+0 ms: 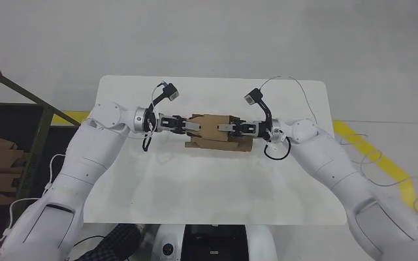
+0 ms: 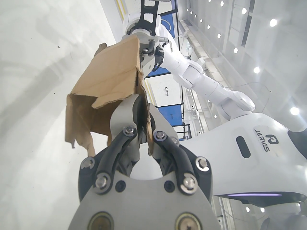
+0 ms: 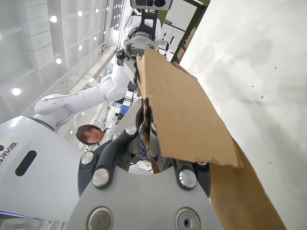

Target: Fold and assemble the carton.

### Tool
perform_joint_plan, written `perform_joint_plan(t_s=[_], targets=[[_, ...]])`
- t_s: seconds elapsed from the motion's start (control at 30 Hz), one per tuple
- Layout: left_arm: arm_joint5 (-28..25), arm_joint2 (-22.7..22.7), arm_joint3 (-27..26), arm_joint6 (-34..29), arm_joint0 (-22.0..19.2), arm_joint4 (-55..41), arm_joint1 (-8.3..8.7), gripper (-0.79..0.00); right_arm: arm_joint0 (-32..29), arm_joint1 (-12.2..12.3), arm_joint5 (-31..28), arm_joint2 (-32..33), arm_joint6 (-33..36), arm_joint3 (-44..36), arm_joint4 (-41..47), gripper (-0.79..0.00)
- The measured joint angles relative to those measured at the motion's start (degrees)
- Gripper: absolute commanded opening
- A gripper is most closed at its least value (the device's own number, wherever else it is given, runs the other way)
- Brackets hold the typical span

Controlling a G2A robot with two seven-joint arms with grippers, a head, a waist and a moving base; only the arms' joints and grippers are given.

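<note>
Gripping the brown cardboard carton [image 1: 217, 132] at both ends, over the middle of the white table [image 1: 196, 189], toward its far side. Pinching one end panel edge-on with the left gripper [image 2: 141, 111], jaws drawn nearly together with only the thickness of the board between them. Clamping the opposite end the same way with the right gripper [image 3: 144, 113], jaws closed down on a ragged flap edge. Sitting half-formed between the two: walls partly squared up, a loose flap hanging toward the table, ends not yet tucked. Hanging well clear of the tabletop. Risking, from here, tearing at the pinched edges, already frayed, through pulling the ends apart or twisting one against the other. Risking buckling of the thin walls through pushing inward too hard. Risking a slip out of one narrow pinch, leaving the carton swinging from the other gripper. Risking, too, trapping the loose flap underneath and creasing it the wrong way while pressing down to square things up.
</note>
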Motion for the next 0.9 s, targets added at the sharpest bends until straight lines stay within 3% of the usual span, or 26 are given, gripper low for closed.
perform_joint_plan(t_s=[0.37,0.77,0.9], targets=[[0.4,-1.9,-0.3,-1.3,0.4,-3.2,0.25,0.000,0.1,-0.3,0.1,-0.1,0.1,1.4,-0.8,-0.785],[1.4,-3.6,-4.9,-2.7,1.6,-7.2,0.41,0.000,0.5,-1.5,-0.3,-0.8,-0.3,3.6,-2.0,-0.785],[2.2,-2.1,-6.4,-2.7,1.4,-6.5,0.04,0.000,0.6,-2.1,-0.3,-1.1,-0.4,4.0,-2.0,-0.785]])
